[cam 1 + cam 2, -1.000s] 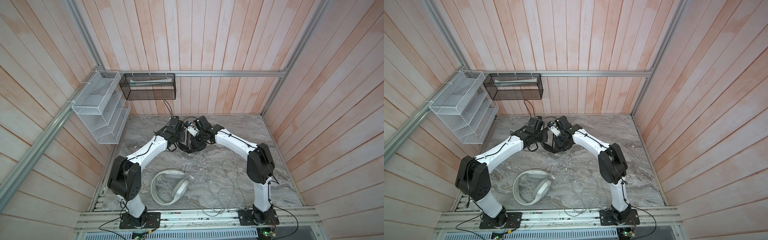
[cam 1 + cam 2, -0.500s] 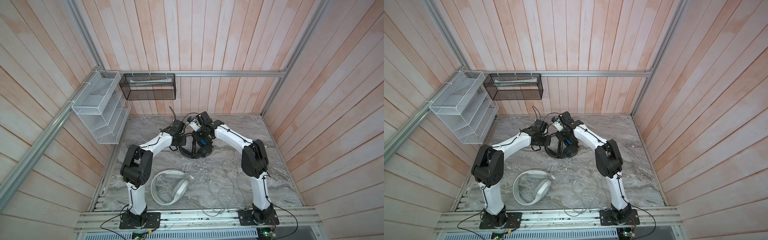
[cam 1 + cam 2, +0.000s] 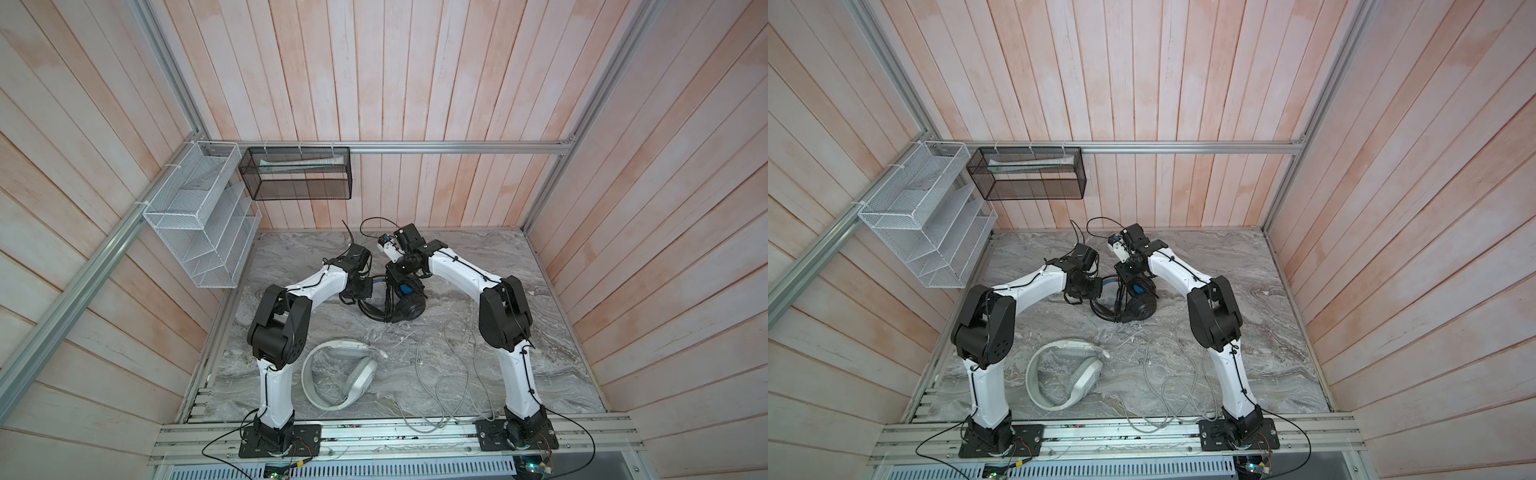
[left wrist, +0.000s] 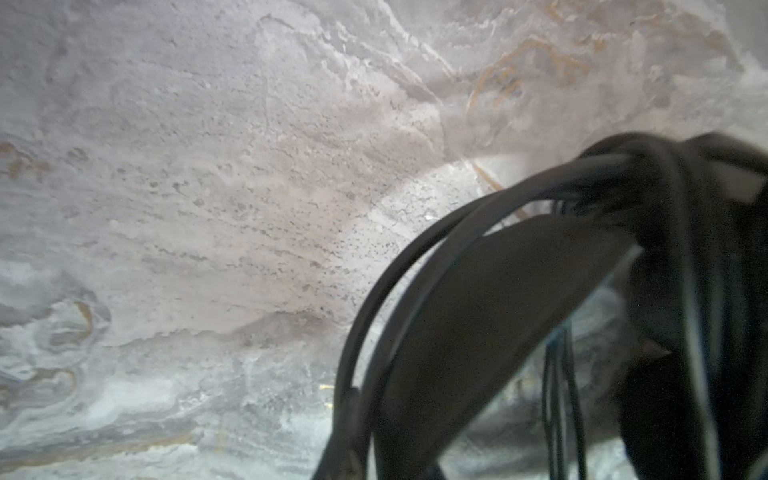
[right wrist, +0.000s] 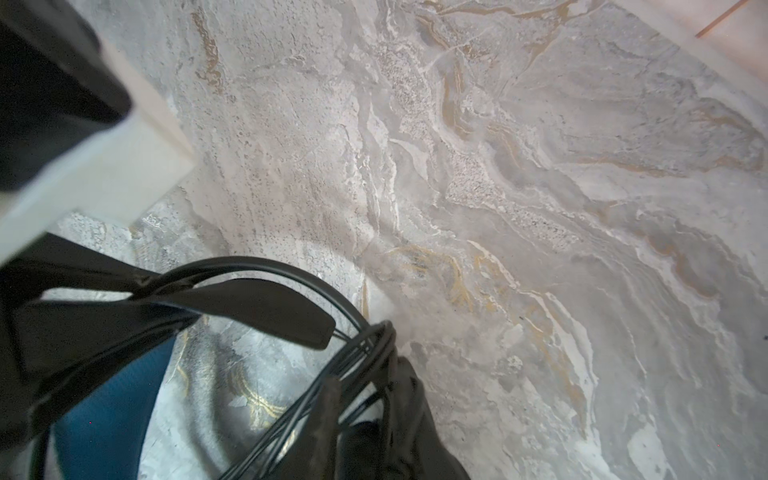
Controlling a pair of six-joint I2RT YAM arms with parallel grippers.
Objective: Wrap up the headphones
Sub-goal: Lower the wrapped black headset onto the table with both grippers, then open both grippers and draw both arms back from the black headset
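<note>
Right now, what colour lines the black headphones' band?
Blue inner band, clearest in the right wrist view.

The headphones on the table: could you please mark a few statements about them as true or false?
1. The black headphones have their cable bundled around the headband. True.
2. The white headphones lie by the back wall. False: they lie at the front, near the left arm's base.
3. The grey cable is wound tidily around the white headphones. False: it sprawls loose over the table.
4. The left gripper and the right gripper are both close to the black headphones. True.
</note>
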